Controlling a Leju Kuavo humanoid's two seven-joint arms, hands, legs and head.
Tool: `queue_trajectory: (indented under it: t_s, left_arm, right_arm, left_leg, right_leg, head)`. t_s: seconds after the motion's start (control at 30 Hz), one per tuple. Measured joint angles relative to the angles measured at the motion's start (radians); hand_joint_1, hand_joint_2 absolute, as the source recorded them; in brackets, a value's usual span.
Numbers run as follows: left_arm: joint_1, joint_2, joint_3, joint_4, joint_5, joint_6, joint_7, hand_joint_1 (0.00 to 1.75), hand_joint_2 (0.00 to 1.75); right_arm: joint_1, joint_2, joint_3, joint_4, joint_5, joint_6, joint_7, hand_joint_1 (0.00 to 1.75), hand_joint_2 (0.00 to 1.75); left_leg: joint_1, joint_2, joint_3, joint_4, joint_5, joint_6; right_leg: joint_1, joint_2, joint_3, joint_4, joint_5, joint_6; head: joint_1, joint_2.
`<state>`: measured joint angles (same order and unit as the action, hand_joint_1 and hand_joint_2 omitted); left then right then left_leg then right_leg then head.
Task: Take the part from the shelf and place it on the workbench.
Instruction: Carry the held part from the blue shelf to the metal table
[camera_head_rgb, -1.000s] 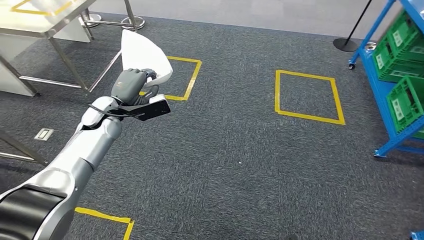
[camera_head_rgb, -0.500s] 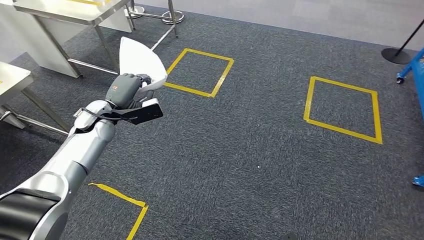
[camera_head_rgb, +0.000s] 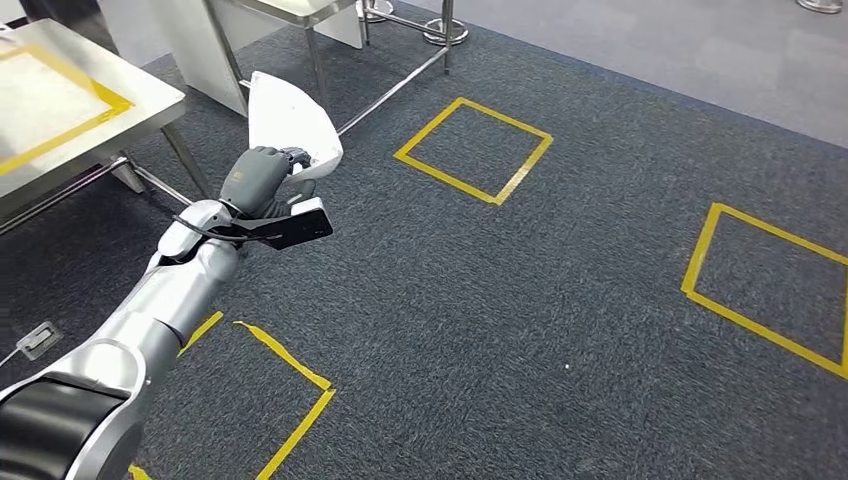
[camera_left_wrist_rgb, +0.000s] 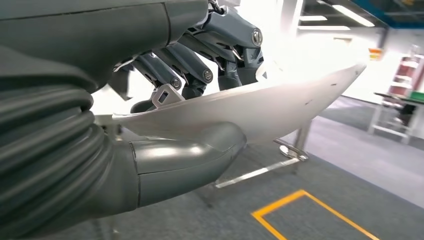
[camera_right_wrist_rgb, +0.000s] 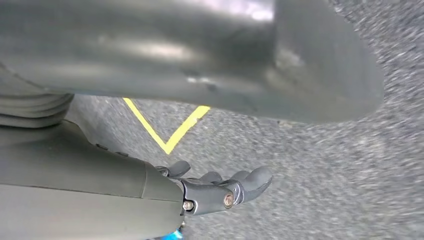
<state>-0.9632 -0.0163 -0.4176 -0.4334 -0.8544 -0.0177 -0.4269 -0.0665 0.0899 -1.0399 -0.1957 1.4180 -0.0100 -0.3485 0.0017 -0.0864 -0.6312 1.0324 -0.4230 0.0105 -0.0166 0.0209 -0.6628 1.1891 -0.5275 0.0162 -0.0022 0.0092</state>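
Over carpet | left robot hand (camera_head_rgb: 258, 178) grips white part (camera_head_rgb: 290, 125) | workbench (camera_head_rgb: 60, 100) edge near

The part (camera_head_rgb: 290, 125) is a thin white curved panel, smooth and matte, with one broad rounded end and one end tapering to a point. It is off the shelf and in the air above the dark carpet, gripped at its lower edge by the left hand (camera_head_rgb: 258, 178). In the head view the broad face stands roughly upright, tilted slightly away. The left wrist view gives it edge-on (camera_left_wrist_rgb: 280, 102): a shallow bowed sheet, thumb beneath it and fingers (camera_left_wrist_rgb: 200, 70) over the opposite face. A few small dark marks near the tapered tip. The workbench (camera_head_rgb: 60, 100), steel-topped with a yellow tape outline, is near the part, not touching.
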Motion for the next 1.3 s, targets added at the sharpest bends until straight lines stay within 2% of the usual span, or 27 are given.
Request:
queue_trajectory:
  t_s: [0.07, 0.1, 0.2, 0.23, 0.3, 0.33, 0.37, 0.43, 0.47, 0.5, 0.57, 0.63, 0.67, 0.7, 0.73, 0.8, 0.87, 0.9, 0.93, 0.97, 1.0, 1.03, 1.1, 1.17, 1.23, 1.27, 1.3]
  left_arm:
    - [0.000, 0.001, 0.000, 0.000, 0.001, 0.012, -0.001, 1.75, 1.75]
    - [0.001, 0.001, 0.000, 0.000, 0.002, 0.016, -0.002, 1.75, 1.75]
    - [0.006, 0.011, 0.000, 0.000, 0.002, 0.020, -0.004, 1.75, 1.75]
    - [0.008, 0.016, 0.000, 0.000, 0.002, 0.021, -0.005, 1.75, 1.75]
    - [0.009, 0.024, 0.000, -0.001, 0.003, 0.022, -0.005, 1.75, 1.75]
    - [0.010, 0.025, 0.000, -0.001, 0.004, 0.023, -0.005, 1.75, 1.75]
    - [0.012, 0.026, 0.000, -0.001, 0.004, 0.023, -0.006, 1.75, 1.75]
    - [0.018, 0.026, 0.000, 0.000, 0.004, 0.023, -0.006, 1.75, 1.75]
    - [0.020, 0.027, 0.000, 0.000, 0.004, 0.023, -0.005, 1.75, 1.75]
    - [0.021, 0.027, 0.000, 0.000, 0.004, 0.022, -0.005, 1.75, 1.75]
    - [0.020, 0.025, 0.000, -0.002, 0.004, 0.021, -0.006, 1.75, 1.75]
    - [0.019, 0.017, 0.000, -0.004, 0.002, 0.022, -0.006, 1.75, 1.75]
    - [0.019, 0.013, 0.000, -0.005, 0.001, 0.022, -0.006, 1.75, 1.75]
    - [0.020, 0.011, 0.000, -0.006, -0.001, 0.023, -0.005, 1.75, 1.75]
    - [0.021, 0.008, 0.000, -0.006, -0.004, 0.023, -0.005, 1.75, 1.75]
    - [0.018, -0.003, 0.000, -0.005, -0.010, 0.023, 0.001, 1.75, 1.75]
    - [0.015, -0.023, 0.000, -0.001, -0.019, 0.023, 0.013, 1.75, 1.75]
    - [0.015, -0.031, 0.000, 0.003, -0.025, 0.024, 0.023, 1.75, 1.75]
    - [0.015, -0.036, 0.000, 0.007, -0.034, 0.024, 0.035, 1.75, 1.75]
    - [0.015, -0.035, 0.000, 0.011, -0.042, 0.025, 0.049, 1.75, 1.75]
    - [0.014, -0.031, 0.000, 0.015, -0.047, 0.026, 0.058, 1.75, 1.75]
    - [0.013, -0.024, 0.000, 0.018, -0.048, 0.028, 0.063, 1.75, 1.75]
    - [0.010, -0.003, 0.000, 0.023, -0.040, 0.033, 0.057, 1.75, 1.75]
    - [0.008, 0.021, 0.000, 0.029, -0.035, 0.036, 0.047, 1.75, 1.75]
    - [0.009, 0.042, 0.000, 0.034, -0.034, 0.037, 0.042, 1.75, 1.75]
    - [0.010, 0.051, 0.000, 0.037, -0.037, 0.040, 0.043, 1.75, 1.75]
    - [0.010, 0.057, 0.000, 0.039, -0.044, 0.046, 0.048, 1.75, 1.75]
  right_arm:
    - [0.000, 0.000, 0.000, 0.000, -0.002, 0.000, -0.001, 0.00, 0.00]
    - [0.000, 0.000, 0.000, 0.000, -0.003, 0.000, -0.002, 0.00, 0.00]
    - [-0.002, 0.000, 0.000, 0.000, -0.006, 0.000, -0.003, 0.00, 0.00]
    - [-0.003, 0.000, 0.000, 0.000, -0.007, 0.000, -0.003, 0.00, 0.00]
    - [-0.004, 0.001, 0.000, 0.000, -0.009, 0.000, -0.005, 0.00, 0.00]
    - [-0.002, 0.001, 0.000, 0.000, -0.010, 0.000, -0.005, 0.00, 0.00]
    - [-0.001, 0.001, -0.001, 0.000, -0.010, 0.000, -0.006, 0.00, 0.00]
    - [0.001, 0.001, -0.001, 0.000, -0.011, 0.000, -0.005, 0.00, 0.00]
    - [0.001, 0.001, -0.001, 0.000, -0.011, 0.001, -0.003, 0.00, 0.00]
    - [0.001, 0.001, -0.001, 0.000, -0.010, 0.002, -0.001, 0.00, 0.00]
    - [0.001, 0.001, -0.001, 0.000, -0.010, 0.004, 0.002, 0.00, 0.00]
    - [0.000, 0.000, -0.001, 0.000, -0.010, 0.004, 0.004, 0.00, 0.00]
    - [0.000, 0.000, -0.001, 0.000, -0.011, 0.004, 0.005, 0.00, 0.00]
    - [-0.002, 0.000, -0.001, 0.000, -0.014, 0.003, 0.006, 0.00, 0.00]
    - [-0.003, 0.000, -0.001, 0.000, -0.017, 0.002, 0.005, 0.00, 0.00]
    - [-0.004, 0.000, -0.002, 0.000, -0.024, -0.001, 0.001, 0.00, 0.00]
    - [-0.001, -0.001, -0.003, 0.000, -0.027, -0.004, -0.001, 0.00, 0.00]
    - [0.000, -0.001, -0.003, 0.000, -0.027, -0.005, -0.001, 0.00, 0.00]
    - [0.001, -0.002, -0.004, 0.000, -0.026, -0.005, -0.001, 0.00, 0.00]
    - [0.001, -0.002, -0.004, 0.000, -0.025, -0.006, -0.001, 0.00, 0.00]
    - [0.001, -0.002, -0.004, 0.000, -0.023, -0.006, -0.001, 0.00, 0.00]
    - [0.001, -0.002, -0.004, 0.000, -0.021, -0.005, 0.000, 0.00, 0.00]
    - [0.001, -0.002, -0.004, 0.000, -0.019, -0.005, 0.001, 0.00, 0.00]
    - [0.003, -0.002, -0.004, 0.000, -0.019, -0.004, 0.002, 0.00, 0.00]
    - [0.001, -0.001, -0.004, 0.000, -0.019, -0.004, 0.003, 0.00, 0.00]
    - [0.000, 0.000, -0.004, 0.000, -0.019, -0.003, 0.003, 0.00, 0.00]
    - [-0.002, 0.001, -0.004, 0.000, -0.019, -0.002, 0.004, 0.00, 0.00]
  left_leg:
    - [-0.001, -0.026, -0.005, 0.004, 0.000, -0.010]
    - [-0.001, -0.037, -0.007, 0.004, 0.001, -0.016]
    - [0.002, -0.062, -0.013, -0.003, 0.008, -0.033]
    - [0.002, -0.054, -0.016, -0.001, 0.007, -0.038]
    - [-0.002, 0.002, -0.040, 0.045, -0.022, -0.047]
    - [-0.002, 0.038, -0.065, 0.099, -0.052, -0.050]
    - [0.000, 0.060, -0.097, 0.167, -0.083, -0.053]
    - [0.006, 0.074, -0.147, 0.270, -0.115, -0.061]
    - [0.008, 0.078, -0.148, 0.273, -0.105, -0.063]
    - [0.010, 0.085, -0.128, 0.234, -0.079, -0.065]
    - [0.007, 0.128, -0.055, 0.100, -0.019, -0.063]
    - [0.002, 0.159, -0.010, 0.016, 0.002, -0.048]
    - [-0.001, 0.157, -0.006, 0.006, -0.002, -0.040]
    - [0.000, 0.142, -0.009, 0.006, -0.001, -0.030]
    - [0.001, 0.129, -0.009, 0.004, 0.000, -0.024]
    - [0.007, 0.103, -0.007, 0.000, 0.003, -0.012]
    - [0.010, 0.076, -0.007, -0.001, 0.004, -0.003]
    - [0.009, 0.061, -0.008, -0.001, 0.004, -0.001]
    - [0.009, 0.046, -0.008, 0.000, 0.004, -0.001]
    - [0.009, 0.032, -0.007, 0.001, 0.004, -0.001]
    - [0.009, 0.018, -0.007, 0.002, 0.004, -0.002]
    - [0.009, 0.005, -0.007, 0.004, 0.004, -0.004]
    - [0.009, -0.017, -0.010, 0.009, 0.004, -0.014]
    - [0.009, -0.037, -0.016, 0.007, 0.008, -0.029]
    - [0.011, -0.054, -0.023, 0.001, 0.015, -0.044]
    - [0.011, -0.039, -0.028, 0.004, 0.013, -0.050]
    - [0.009, -0.012, -0.038, 0.023, 0.000, -0.055]
  right_leg:
    - [-0.002, 0.037, 0.049, -0.113, 0.042, -0.004]
    - [-0.002, 0.048, 0.060, -0.138, 0.045, -0.006]
    - [0.001, 0.030, 0.066, -0.146, 0.045, -0.016]
    - [-0.001, 0.020, 0.070, -0.151, 0.049, -0.021]
    - [-0.004, -0.003, 0.077, -0.161, 0.055, -0.036]
    - [-0.003, -0.016, 0.079, -0.163, 0.055, -0.041]
    - [-0.002, -0.029, 0.080, -0.163, 0.054, -0.045]
    - [-0.001, -0.056, 0.081, -0.163, 0.050, -0.046]
    - [-0.001, -0.069, 0.082, -0.163, 0.048, -0.046]
    - [-0.002, -0.082, 0.085, -0.162, 0.045, -0.043]
    - [0.001, -0.107, 0.091, -0.157, 0.035, -0.034]
    - [0.008, -0.130, 0.097, -0.153, 0.025, -0.023]
    - [0.011, -0.141, 0.100, -0.153, 0.022, -0.017]
    - [0.012, -0.154, 0.104, -0.155, 0.020, -0.012]
    - [0.010, -0.152, 0.107, -0.154, 0.016, -0.006]
    - [0.003, -0.103, 0.094, -0.114, -0.013, 0.005]
    - [-0.001, -0.041, 0.039, 0.001, -0.071, 0.010]
    - [-0.001, -0.031, 0.003, 0.068, -0.096, 0.011]
    - [0.000, -0.026, -0.025, 0.114, -0.105, 0.011]
    - [0.000, -0.024, -0.038, 0.126, -0.095, 0.010]
    - [-0.001, -0.020, -0.033, 0.098, -0.065, 0.008]
    - [-0.002, -0.011, -0.010, 0.037, -0.024, 0.005]
    - [-0.007, 0.033, 0.042, -0.090, 0.032, 0.002]
    - [-0.006, 0.054, 0.063, -0.137, 0.040, -0.002]
    - [-0.004, 0.029, 0.065, -0.142, 0.045, -0.013]
    - [-0.005, 0.017, 0.067, -0.145, 0.048, -0.020]
    - [-0.005, 0.004, 0.069, -0.149, 0.051, -0.028]
  head:
    - [0.001, 0.000]
    - [0.001, 0.000]
    - [0.001, 0.000]
    - [0.001, 0.000]
    - [-0.006, 0.000]
    - [-0.010, 0.000]
    - [-0.014, 0.000]
    - [-0.015, 0.000]
    - [-0.015, 0.000]
    - [-0.016, 0.000]
    - [-0.017, 0.000]
    - [-0.016, 0.000]
    - [-0.015, 0.000]
    - [-0.012, 0.000]
    - [-0.011, 0.000]
    - [-0.009, 0.000]
    - [-0.003, 0.000]
    - [0.000, 0.000]
    - [0.002, 0.000]
    - [0.004, 0.000]
    - [0.004, 0.000]
    - [0.005, 0.000]
    - [0.006, 0.000]
    - [0.005, 0.000]
    - [0.005, 0.000]
    - [0.003, 0.000]
    - [-0.002, 0.000]
